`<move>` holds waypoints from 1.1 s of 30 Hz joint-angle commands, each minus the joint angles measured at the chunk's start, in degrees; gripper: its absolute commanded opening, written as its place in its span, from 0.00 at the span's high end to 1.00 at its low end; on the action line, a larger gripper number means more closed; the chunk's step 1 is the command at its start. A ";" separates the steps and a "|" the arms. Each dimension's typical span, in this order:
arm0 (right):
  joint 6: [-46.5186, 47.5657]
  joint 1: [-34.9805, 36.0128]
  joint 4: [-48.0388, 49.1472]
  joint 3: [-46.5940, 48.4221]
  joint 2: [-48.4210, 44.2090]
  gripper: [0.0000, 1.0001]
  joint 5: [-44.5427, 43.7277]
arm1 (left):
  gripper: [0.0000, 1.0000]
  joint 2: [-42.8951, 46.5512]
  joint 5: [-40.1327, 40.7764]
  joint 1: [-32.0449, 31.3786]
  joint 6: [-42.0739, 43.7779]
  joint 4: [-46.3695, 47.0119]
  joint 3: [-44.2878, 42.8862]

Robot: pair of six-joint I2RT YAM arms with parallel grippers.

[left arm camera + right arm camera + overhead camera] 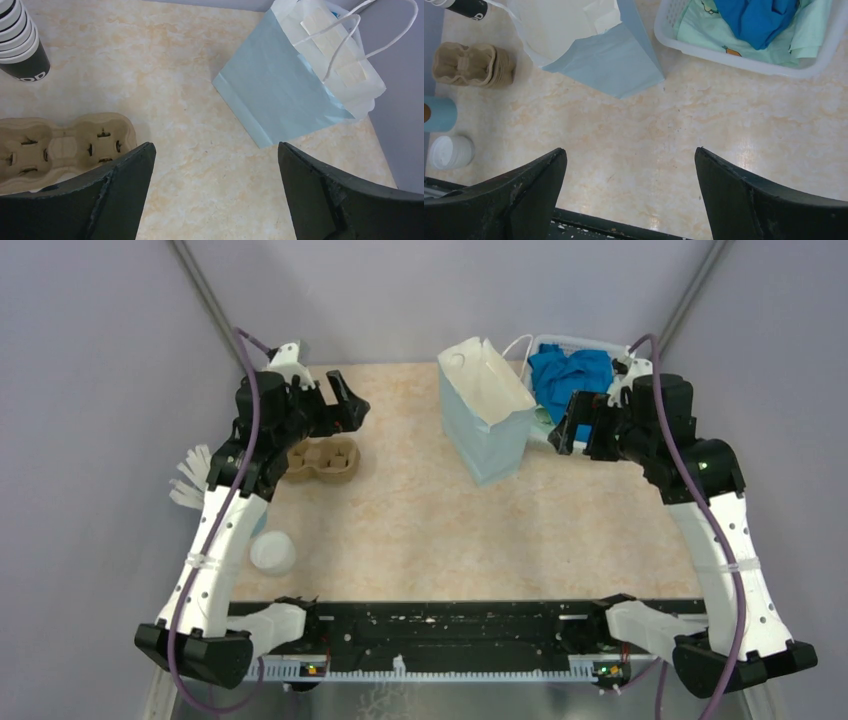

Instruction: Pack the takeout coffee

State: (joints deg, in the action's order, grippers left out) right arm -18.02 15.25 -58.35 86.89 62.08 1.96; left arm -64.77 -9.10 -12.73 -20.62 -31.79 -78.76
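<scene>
No dark brown cup with a lid shows clearly. A round white lid (pixel 272 552) sits at the table's near left and also shows in the right wrist view (pixel 449 152); I cannot tell whether a cup is under it. A light blue paper bag (pixel 490 430) with white handles stands tilted at the back middle, its mouth open; it also shows in both wrist views (pixel 280 95) (pixel 609 55). My left gripper (pixel 348 405) (pixel 215 150) is open and empty above the table, beside a cardboard cup carrier (pixel 325 460) (pixel 60 145). My right gripper (pixel 572 435) (pixel 631 152) is open and empty, right of the bag.
A stack of lidless striped cups (pixel 20 45) stands behind the carrier. A white basket (pixel 600 348) (pixel 744 57) with blue cloth is at the back right. A light blue cylinder (pixel 439 114) and white forks (pixel 190 475) are at the left edge.
</scene>
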 commanded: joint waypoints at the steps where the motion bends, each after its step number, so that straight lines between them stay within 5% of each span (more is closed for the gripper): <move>1: 1.16 -0.22 -0.39 0.30 -0.95 0.01 -0.63 | 0.02 -1.10 2.20 -0.45 0.27 -0.31 -2.65; 16: 3.26 -0.13 0.13 -2.03 -1.69 0.01 3.78 | 0.02 -18.28 25.85 2.17 -1.02 -4.36 -16.45; 23: 4.22 -0.12 0.08 -1.05 1.47 0.01 0.44 | 0.02 -36.44 26.82 7.17 1.13 -7.30 -35.30; 27: 4.23 -0.13 1.11 -1.30 1.62 0.01 -1.61 | 0.11 -44.91 28.89 10.96 -0.94 -12.68 -45.34; 33: 4.32 -0.13 2.91 -1.51 2.46 0.01 -4.13 | 0.21 -49.99 26.60 17.87 -2.49 -14.89 -50.00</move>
State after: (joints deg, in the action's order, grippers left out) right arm -14.50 15.25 -58.72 84.75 64.16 0.30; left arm -114.13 17.21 0.84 -21.69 -44.56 -125.49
